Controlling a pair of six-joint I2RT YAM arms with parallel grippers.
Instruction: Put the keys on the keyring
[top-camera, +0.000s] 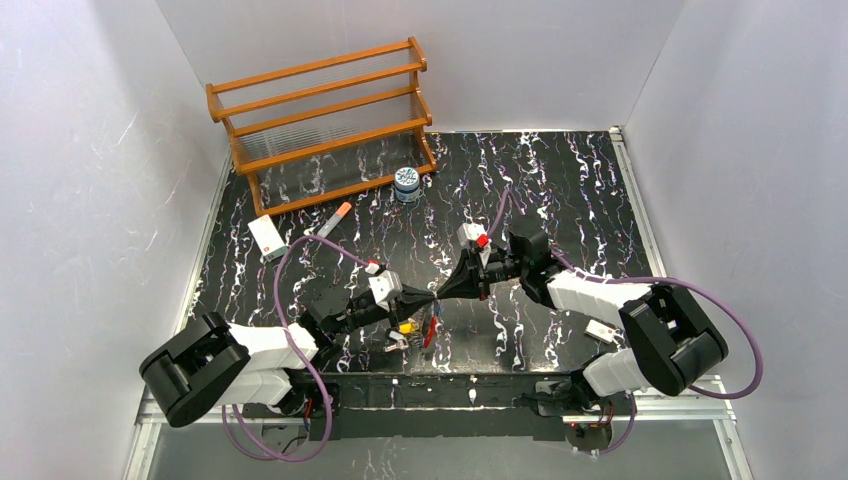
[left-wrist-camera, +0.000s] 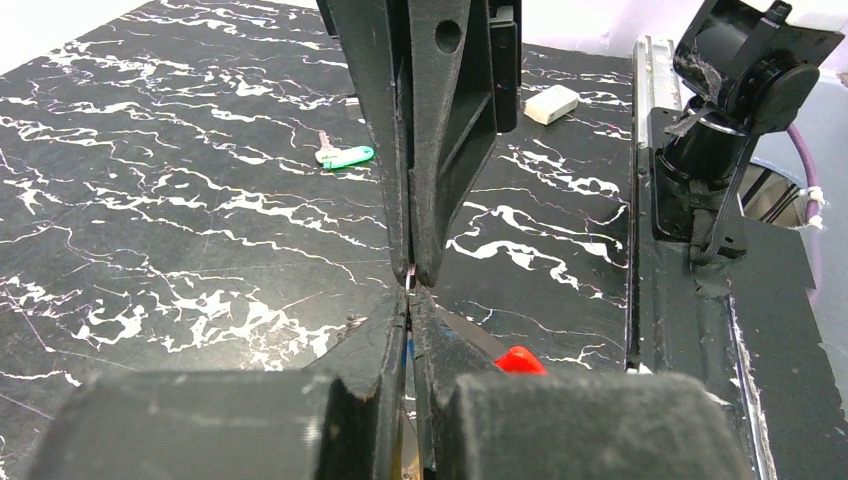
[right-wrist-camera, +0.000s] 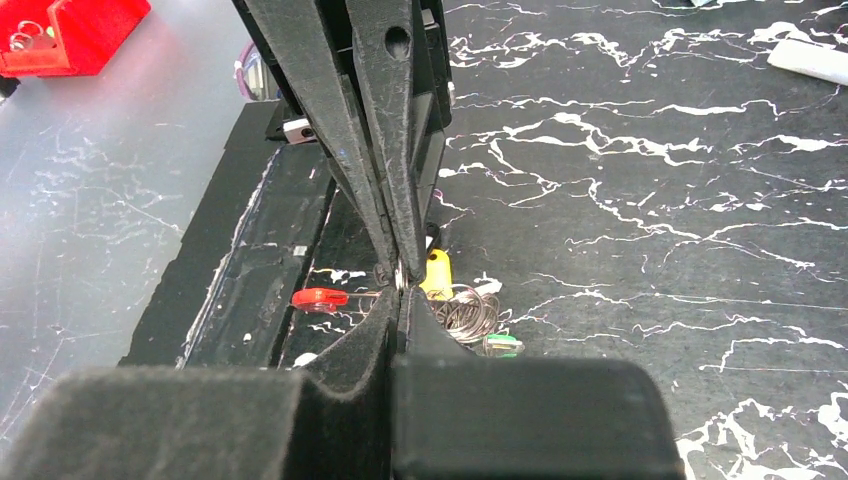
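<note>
My left gripper (top-camera: 430, 297) and right gripper (top-camera: 442, 291) meet tip to tip above the front middle of the table. Both are shut on a thin silver bit of the keyring (right-wrist-camera: 398, 276), which also shows as a sliver of keyring (left-wrist-camera: 411, 280) in the left wrist view. A blue sliver shows between my left fingers (left-wrist-camera: 395, 350). Beneath the tips are a yellow key (right-wrist-camera: 436, 272), a red key (right-wrist-camera: 320, 297), wire coils (right-wrist-camera: 470, 312) and a green key (right-wrist-camera: 503, 345). Another green key (left-wrist-camera: 345, 156) lies alone on the table.
A wooden rack (top-camera: 320, 110) stands at the back left, with a blue-white jar (top-camera: 406, 184), an orange-tipped marker (top-camera: 335, 218) and a white box (top-camera: 267, 238) before it. A white block (top-camera: 602, 330) lies by my right arm. The table's front rail (top-camera: 440, 385) runs just below the keys.
</note>
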